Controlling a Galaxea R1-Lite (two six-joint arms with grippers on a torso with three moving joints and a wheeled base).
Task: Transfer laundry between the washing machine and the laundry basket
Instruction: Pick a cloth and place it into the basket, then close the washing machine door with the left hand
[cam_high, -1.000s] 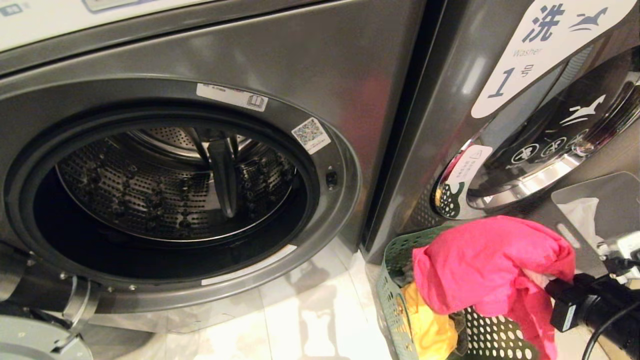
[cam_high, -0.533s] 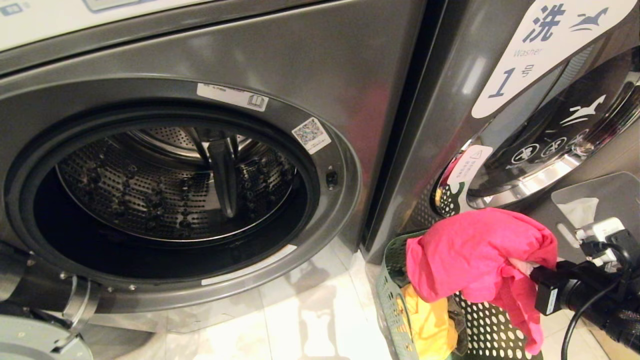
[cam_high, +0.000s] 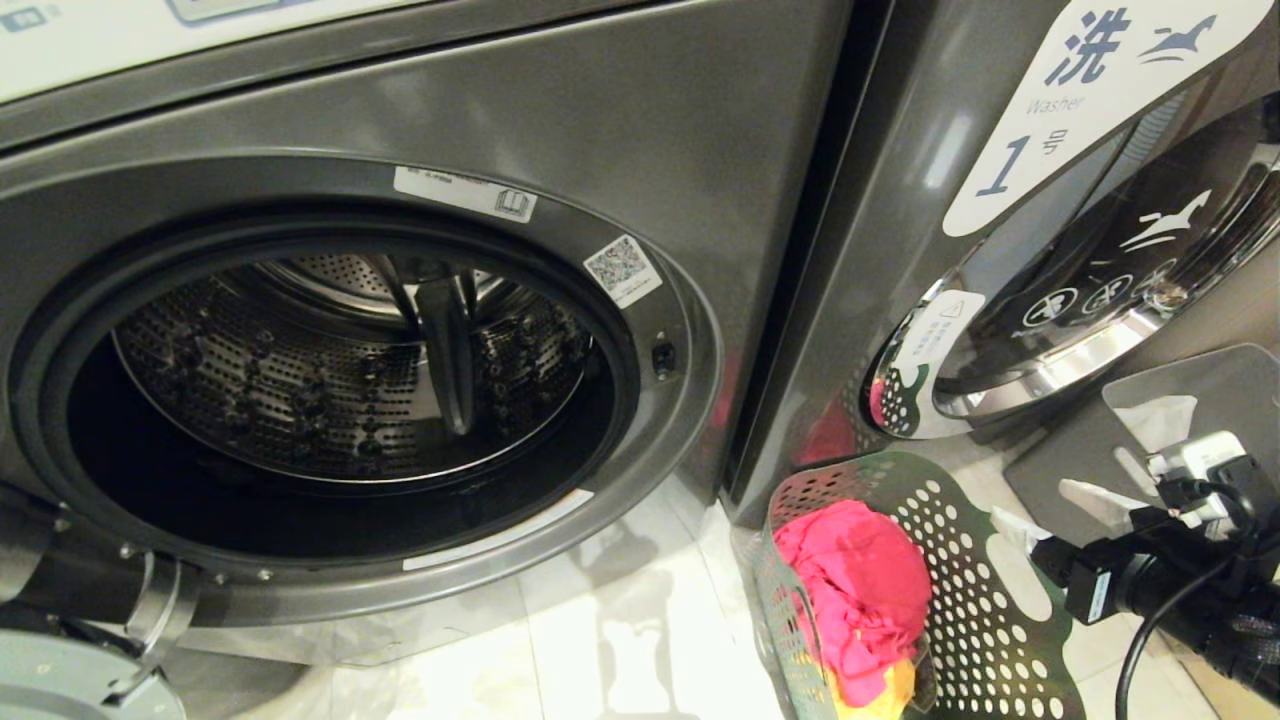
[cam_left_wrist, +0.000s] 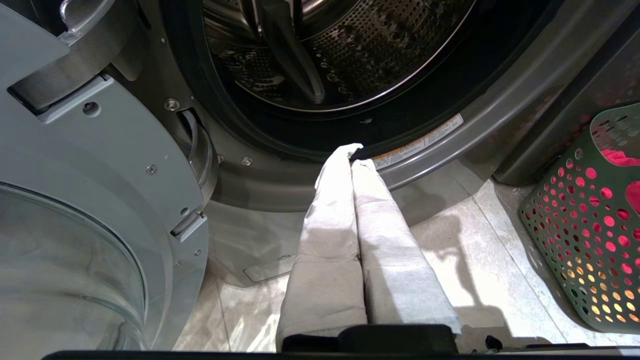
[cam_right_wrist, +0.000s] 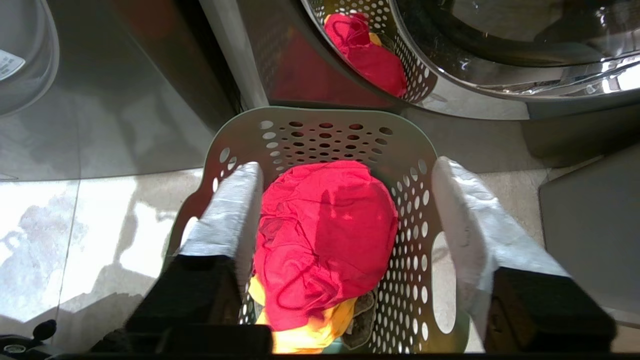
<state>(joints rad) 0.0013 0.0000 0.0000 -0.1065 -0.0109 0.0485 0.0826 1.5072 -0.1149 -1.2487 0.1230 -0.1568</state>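
While the right gripper (cam_right_wrist: 345, 172) hangs spread above the basket (cam_right_wrist: 407, 145), the pink garment (cam_right_wrist: 325, 230) looks soft and light; pinch a raised fold, probably.

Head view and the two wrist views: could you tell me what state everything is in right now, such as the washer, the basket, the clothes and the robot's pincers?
Washing machine door: swung open.
Drum: no laundry visible inside.
Laundry basket: upright on the floor, holding clothes.
Pink garment: crumpled in the basket, released.
Yellow garment: underneath the pink one.
Right pincer: open, above the basket, holding nothing.
Left pincer: shut, empty, near the washer's opening.
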